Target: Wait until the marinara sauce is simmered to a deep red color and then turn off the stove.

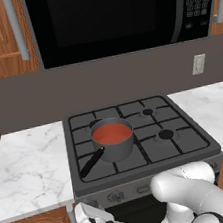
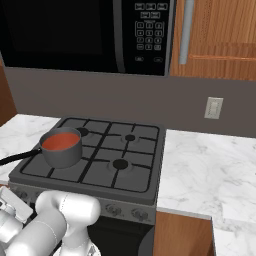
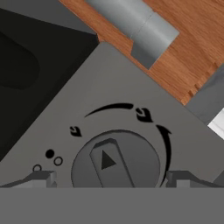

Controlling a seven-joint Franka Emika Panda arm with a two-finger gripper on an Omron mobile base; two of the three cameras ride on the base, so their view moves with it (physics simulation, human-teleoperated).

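Observation:
The marinara sauce (image 1: 111, 132) is a flat orange-red disc inside a small dark saucepan (image 1: 116, 148) on the front left burner of the stove (image 1: 188, 140); the pan's long black handle (image 1: 92, 163) points toward the front left. From the right the sauce (image 2: 60, 141) looks the same orange-red. My gripper (image 3: 111, 178) is open, its fingertips (image 3: 41, 178) standing on either side of a round grey stove knob (image 3: 114, 159) with nothing pinched. The knob's raised bar stands roughly upright in the hand view, under curved flame markings. My hand sits low at the front panel's left end.
A black microwave (image 1: 109, 17) hangs over the stove. White marble counters (image 1: 26, 166) (image 2: 210, 165) flank it, with wooden cabinets above and below. A cabinet's grey bar handle (image 3: 135, 22) lies beside the knob panel. More knobs (image 1: 116, 196) line the front.

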